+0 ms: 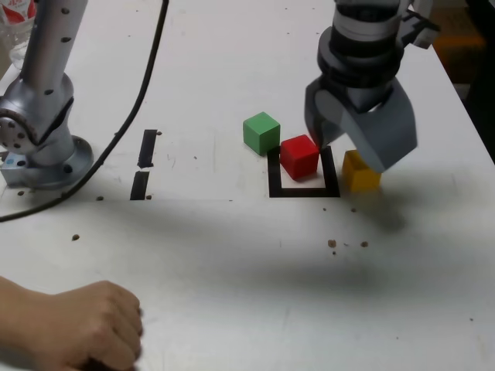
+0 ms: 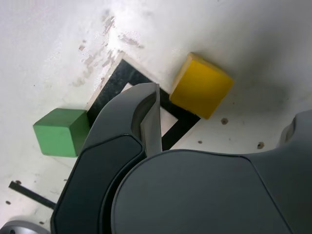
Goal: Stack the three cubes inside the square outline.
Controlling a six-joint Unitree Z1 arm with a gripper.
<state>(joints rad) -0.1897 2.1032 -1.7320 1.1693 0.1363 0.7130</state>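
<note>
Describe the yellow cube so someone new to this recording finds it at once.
On the white table, find the black tape square outline below the open hand. The yellow cube sits just outside its edge on the exterior view's right, unlike the red cube inside it.

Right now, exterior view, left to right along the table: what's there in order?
Arm base → two black tape strips → green cube → red cube inside the square outline → yellow cube. Open gripper overhangs red and yellow, so unranked.
</note>
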